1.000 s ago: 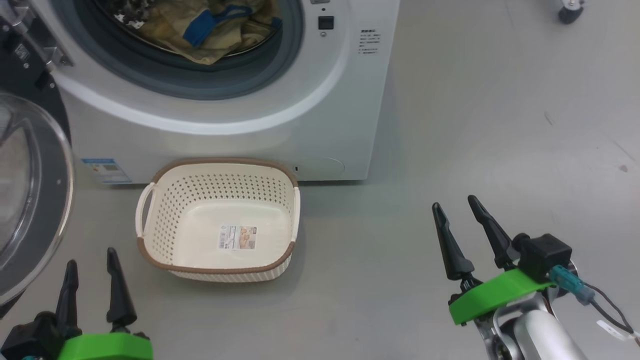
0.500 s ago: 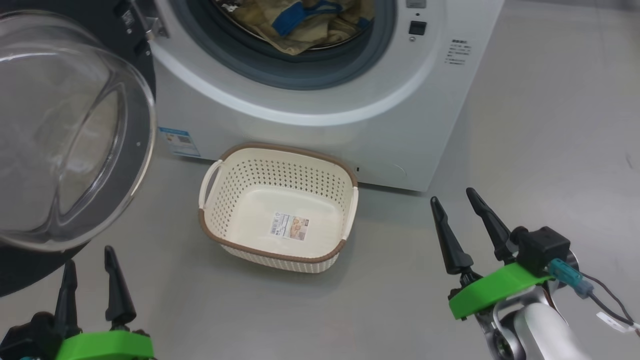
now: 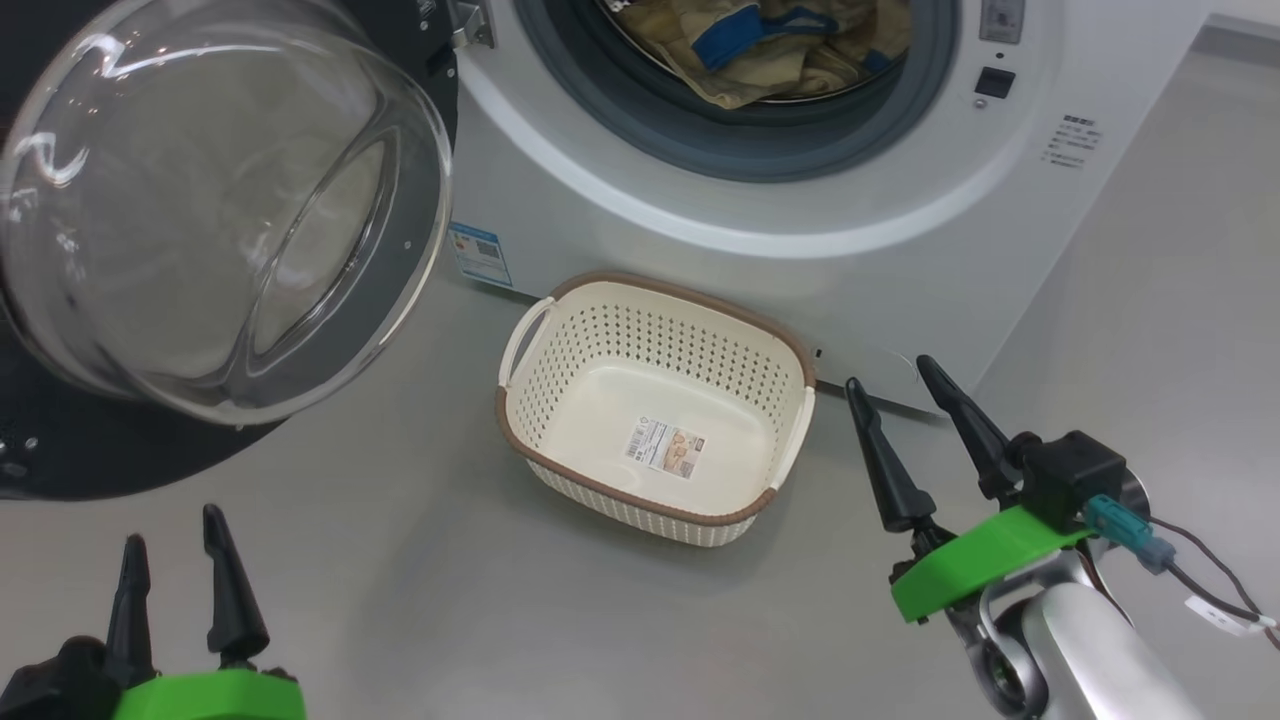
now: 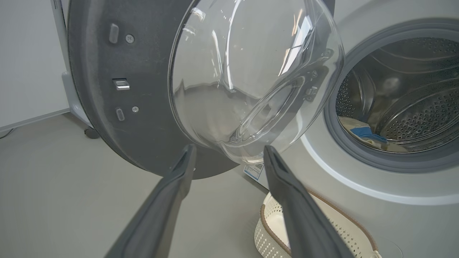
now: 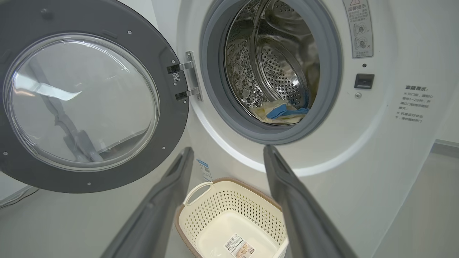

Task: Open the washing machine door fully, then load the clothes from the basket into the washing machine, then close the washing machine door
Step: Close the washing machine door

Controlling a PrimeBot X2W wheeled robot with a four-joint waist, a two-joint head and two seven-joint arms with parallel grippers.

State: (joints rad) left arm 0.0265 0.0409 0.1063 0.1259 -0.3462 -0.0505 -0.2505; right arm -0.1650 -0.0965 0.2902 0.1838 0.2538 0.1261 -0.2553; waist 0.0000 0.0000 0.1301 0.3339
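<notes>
The washing machine door [image 3: 230, 200], a black ring round bulging glass, hangs wide open at the upper left of the head view, beside the white washing machine [image 3: 800, 230]. The clothes [image 3: 770, 50] lie inside its mouth at top centre. The basket [image 3: 655, 345] sits empty on the floor [image 3: 450, 600] below. The left claw [image 3: 172, 525] at lower left and the right claw [image 3: 889, 372] at lower right both stand apart, holding nothing. Closing likely remains: push the door's free edge steadily until it latches, sweeping clear of the basket.
</notes>
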